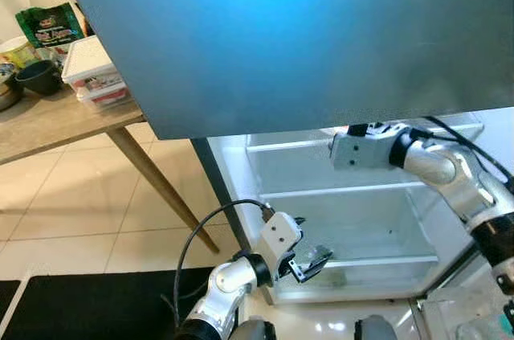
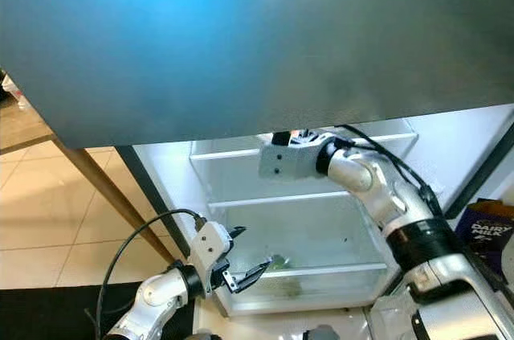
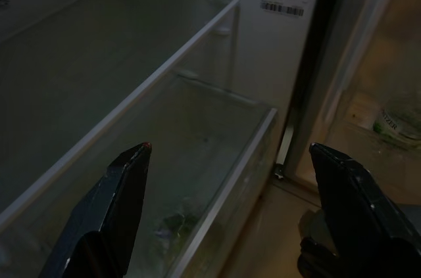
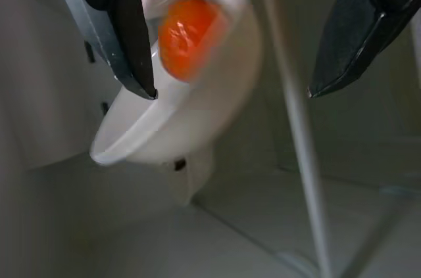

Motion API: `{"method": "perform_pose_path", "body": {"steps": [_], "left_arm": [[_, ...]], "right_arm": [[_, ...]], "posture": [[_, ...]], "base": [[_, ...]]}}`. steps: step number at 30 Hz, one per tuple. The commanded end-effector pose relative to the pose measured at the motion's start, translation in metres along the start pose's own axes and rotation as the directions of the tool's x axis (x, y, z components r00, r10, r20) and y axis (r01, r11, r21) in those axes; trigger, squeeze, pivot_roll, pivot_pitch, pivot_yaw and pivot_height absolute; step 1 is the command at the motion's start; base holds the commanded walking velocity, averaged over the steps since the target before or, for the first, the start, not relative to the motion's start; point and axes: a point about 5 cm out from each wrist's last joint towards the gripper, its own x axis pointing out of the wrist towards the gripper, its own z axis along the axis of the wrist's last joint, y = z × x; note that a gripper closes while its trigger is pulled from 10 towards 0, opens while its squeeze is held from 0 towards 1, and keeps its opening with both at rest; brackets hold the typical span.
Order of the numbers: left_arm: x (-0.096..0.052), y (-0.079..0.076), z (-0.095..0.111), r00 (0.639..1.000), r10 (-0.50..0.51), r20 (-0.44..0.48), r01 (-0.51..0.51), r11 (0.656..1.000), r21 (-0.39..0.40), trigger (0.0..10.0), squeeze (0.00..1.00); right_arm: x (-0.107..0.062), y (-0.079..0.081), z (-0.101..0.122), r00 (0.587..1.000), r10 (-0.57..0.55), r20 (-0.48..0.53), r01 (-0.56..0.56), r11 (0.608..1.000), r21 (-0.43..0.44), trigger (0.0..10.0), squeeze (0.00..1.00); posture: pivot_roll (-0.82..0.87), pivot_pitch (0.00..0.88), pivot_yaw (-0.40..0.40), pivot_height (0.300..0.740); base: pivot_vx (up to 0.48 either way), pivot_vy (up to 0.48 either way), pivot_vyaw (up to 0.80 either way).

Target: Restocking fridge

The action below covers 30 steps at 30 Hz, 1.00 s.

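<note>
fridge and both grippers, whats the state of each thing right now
fridge door: swung open
glass shelves: bare where visible
bottom drawer: closed, something green inside
left gripper: jaws open, holding nothing, low before the drawer
right gripper: reached into the upper fridge, jaws open
white bowl: tilted, orange item in it, between the right jaws
wooden table: containers stacked on it

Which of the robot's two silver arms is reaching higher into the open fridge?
The right arm: its right gripper is by the upper glass shelf, while the left gripper hangs by the bottom drawer.
</note>
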Motion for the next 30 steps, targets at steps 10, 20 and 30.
{"method": "perform_pose_path", "body": {"steps": [10,20,30], "left_arm": [[-0.005,0.0,-0.006,1.0,-0.007,-0.029,0.007,1.0,0.005,10.0,0.0],[-0.008,0.002,-0.007,1.0,0.01,-0.027,-0.01,1.0,0.002,10.0,0.0],[-0.029,0.014,-0.023,0.987,0.133,-0.091,-0.138,0.989,-0.051,10.0,0.0]], "right_arm": [[-0.009,0.033,0.015,0.997,0.077,0.019,-0.078,0.995,0.06,10.0,0.0],[-0.026,0.042,0.028,0.993,0.111,0.051,-0.118,0.98,0.163,10.0,0.0],[-0.065,0.1,0.036,0.863,0.485,0.143,-0.498,0.771,0.397,10.0,0.0]], "posture": [[-0.11,0.154,0.115,0.632],[-0.11,0.143,0.111,0.632],[-0.12,0.118,0.115,0.632]], "base": [[0.0,0.0,0.0],[0.0,0.0,0.0],[0.0,0.0,0.0]]}}
